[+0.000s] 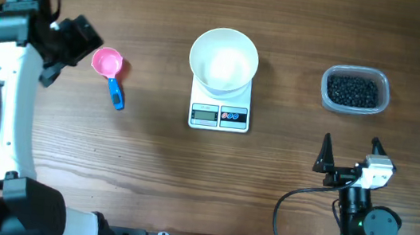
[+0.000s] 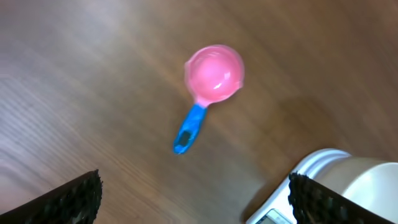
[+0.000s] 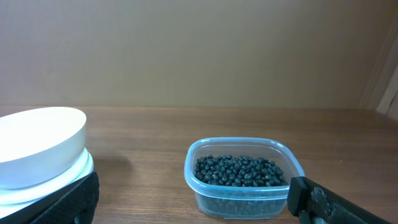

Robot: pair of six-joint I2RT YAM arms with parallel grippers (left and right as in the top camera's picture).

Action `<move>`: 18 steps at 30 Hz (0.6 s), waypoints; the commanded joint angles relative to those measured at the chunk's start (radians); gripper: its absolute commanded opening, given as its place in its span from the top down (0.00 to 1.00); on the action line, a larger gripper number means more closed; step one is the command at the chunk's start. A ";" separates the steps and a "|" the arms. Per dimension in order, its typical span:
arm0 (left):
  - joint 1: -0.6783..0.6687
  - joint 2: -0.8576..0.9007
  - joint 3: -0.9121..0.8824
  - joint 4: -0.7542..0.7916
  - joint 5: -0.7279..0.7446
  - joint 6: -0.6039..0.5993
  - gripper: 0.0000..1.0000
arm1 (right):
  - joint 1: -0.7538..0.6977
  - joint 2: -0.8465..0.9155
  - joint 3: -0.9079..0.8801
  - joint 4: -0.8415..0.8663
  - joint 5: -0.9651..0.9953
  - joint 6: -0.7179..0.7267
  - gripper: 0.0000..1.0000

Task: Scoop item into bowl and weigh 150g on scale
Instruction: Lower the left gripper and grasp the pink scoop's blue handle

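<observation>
On the brown wooden worktop [image 1: 148, 166], the small white rectangular kitchen scale [image 1: 219, 114] sits at the upper centre of the overhead frame, with its grey display and two buttons along the edge nearest the bottom of the picture. The round plain white bowl [image 1: 224, 58] rests on top of it, its inside showing plain white. The heap of small round black beads [image 1: 352, 90] lies inside a clear rounded-rectangular plastic tub [image 1: 387, 91] at the upper right, well apart from the scale. At the upper left a small pink scoop with a blue handle [image 1: 109, 65] lies on the wood, cup facing up and handle pointing toward the lower right. The left claw [image 2: 196, 205] hangs above the worktop just beside the scoop, spread wide and gripping nothing. The right claw [image 1: 351, 144] is at the lower right, near the tub and pointing toward it, likewise fully spread and empty.
</observation>
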 commanded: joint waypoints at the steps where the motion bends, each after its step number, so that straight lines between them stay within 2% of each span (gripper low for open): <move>1: -0.007 0.046 -0.006 -0.047 -0.009 -0.008 0.01 | 0.004 -0.010 -0.001 0.003 -0.015 0.004 0.00; 5: -0.016 0.099 -0.023 -0.057 -0.009 -0.006 0.00 | 0.004 -0.010 -0.001 0.003 -0.015 0.005 0.00; 9: -0.007 0.117 -0.128 -0.006 0.004 0.019 0.00 | 0.004 -0.010 -0.001 0.003 -0.015 0.005 0.00; 13: -0.006 0.117 -0.274 0.136 0.077 0.071 0.01 | 0.004 -0.010 -0.001 0.003 -0.015 0.004 0.00; 18: -0.006 0.143 -0.371 0.332 0.082 0.072 0.01 | 0.004 -0.010 -0.001 0.003 -0.015 0.004 0.00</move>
